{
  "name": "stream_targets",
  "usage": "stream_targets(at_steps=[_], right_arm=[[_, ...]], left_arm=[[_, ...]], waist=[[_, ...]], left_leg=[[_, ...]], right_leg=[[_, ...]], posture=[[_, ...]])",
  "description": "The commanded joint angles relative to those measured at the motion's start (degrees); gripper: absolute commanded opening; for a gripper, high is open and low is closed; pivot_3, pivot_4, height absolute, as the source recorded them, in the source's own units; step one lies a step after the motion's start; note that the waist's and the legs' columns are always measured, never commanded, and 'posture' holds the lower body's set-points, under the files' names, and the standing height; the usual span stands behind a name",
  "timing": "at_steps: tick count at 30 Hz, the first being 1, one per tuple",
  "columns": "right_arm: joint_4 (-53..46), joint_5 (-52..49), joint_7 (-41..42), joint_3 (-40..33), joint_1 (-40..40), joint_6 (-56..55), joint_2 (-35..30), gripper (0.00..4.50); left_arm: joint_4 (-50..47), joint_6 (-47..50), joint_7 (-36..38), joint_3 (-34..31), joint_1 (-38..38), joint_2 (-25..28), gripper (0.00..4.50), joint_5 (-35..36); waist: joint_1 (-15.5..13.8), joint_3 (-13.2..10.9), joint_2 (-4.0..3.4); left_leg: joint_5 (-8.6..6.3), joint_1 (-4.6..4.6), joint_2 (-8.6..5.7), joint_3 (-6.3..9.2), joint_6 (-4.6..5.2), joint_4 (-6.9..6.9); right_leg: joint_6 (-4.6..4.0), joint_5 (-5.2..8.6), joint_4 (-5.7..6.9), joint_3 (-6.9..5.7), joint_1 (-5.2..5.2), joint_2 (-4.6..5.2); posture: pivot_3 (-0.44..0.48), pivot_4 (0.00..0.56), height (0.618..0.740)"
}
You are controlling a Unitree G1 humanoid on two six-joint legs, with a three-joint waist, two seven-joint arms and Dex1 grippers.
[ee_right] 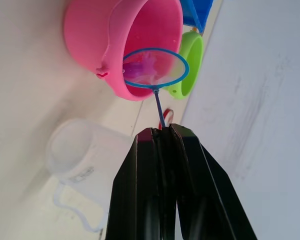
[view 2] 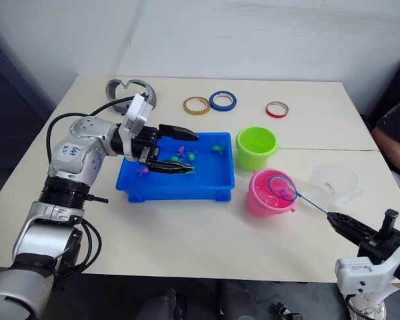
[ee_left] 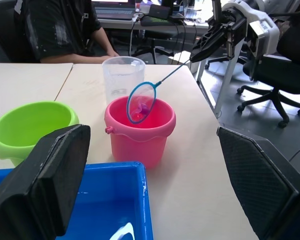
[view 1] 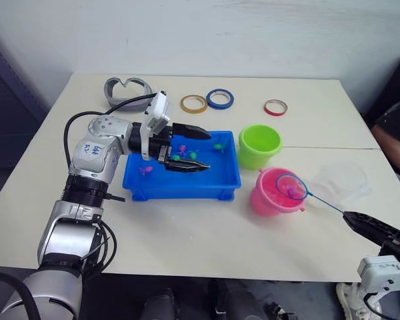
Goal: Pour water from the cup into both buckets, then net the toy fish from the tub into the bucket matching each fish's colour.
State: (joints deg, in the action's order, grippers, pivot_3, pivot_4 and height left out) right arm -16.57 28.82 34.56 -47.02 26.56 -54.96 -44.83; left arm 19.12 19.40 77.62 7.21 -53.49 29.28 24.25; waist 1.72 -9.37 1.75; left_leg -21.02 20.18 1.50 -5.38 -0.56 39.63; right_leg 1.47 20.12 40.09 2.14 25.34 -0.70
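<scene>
You had the right gripper [ee_right: 162, 131] clamped on the thin light blue handle of the small round net with the light blue rim [ee_right: 155, 68]. Its hoop hung well ahead of the fingertips, over the mouth of the bright pink round plastic bucket [view 1: 275, 192]. A pink toy fish [ee_right: 146, 67] lay in the mesh, not yet tipped out, so I judge you were mid-delivery of a pink one to its matching pail.

The clear, colourless, wide plastic cup [view 1: 345, 181] stood upright on the table, just beside the pink bucket and nearer your right gripper. It looked empty, which suggests the pouring was done, though I could not make out water in either bucket. The lime green round plastic bucket [view 1: 260, 145] sat beyond the pink one, and I could see no fish in it.

Your left gripper [view 1: 199, 149] hovered over the shallow rectangular bright blue plastic tub [view 1: 180, 190], jaws apart and holding nothing. Under and around it, small pink and green fish were scattered in the tub, so most of the netting was left, as I read it.

The net looked flimsy: a thin handle gripped at its far end, likely to wobble. The fish were tiny against the hoop.
</scene>
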Motion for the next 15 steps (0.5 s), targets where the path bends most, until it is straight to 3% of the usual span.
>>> stream_targets(at_steps=[1,15], right_arm=[[0.7,3.56,-4.97,-1.6,-0.3,-4.16,-0.76,0.0],[-0.95,3.87,-10.36,-0.97,-3.39,-2.23,-4.27,0.0]], left_arm=[[0.02,-0.87,-0.08,-1.82,-1.07,0.45,4.43,-0.25],[0.29,-1.5,-0.28,-2.54,-0.57,1.76,4.43,-0.4]], waist=[[-0.02,0.0,0.0],[-0.07,0.0,-0.01]], left_leg=[[0.01,-0.01,0.01,0.0,-0.01,0.0],[0.01,-0.02,0.01,-0.02,-0.02,0.0]], right_leg=[[0.0,0.0,0.01,0.0,0.0,0.0],[0.0,0.0,0.03,0.01,0.0,-0.01]], posture=[[0.0,0.15,0.74],[0.0,0.15,0.74]])
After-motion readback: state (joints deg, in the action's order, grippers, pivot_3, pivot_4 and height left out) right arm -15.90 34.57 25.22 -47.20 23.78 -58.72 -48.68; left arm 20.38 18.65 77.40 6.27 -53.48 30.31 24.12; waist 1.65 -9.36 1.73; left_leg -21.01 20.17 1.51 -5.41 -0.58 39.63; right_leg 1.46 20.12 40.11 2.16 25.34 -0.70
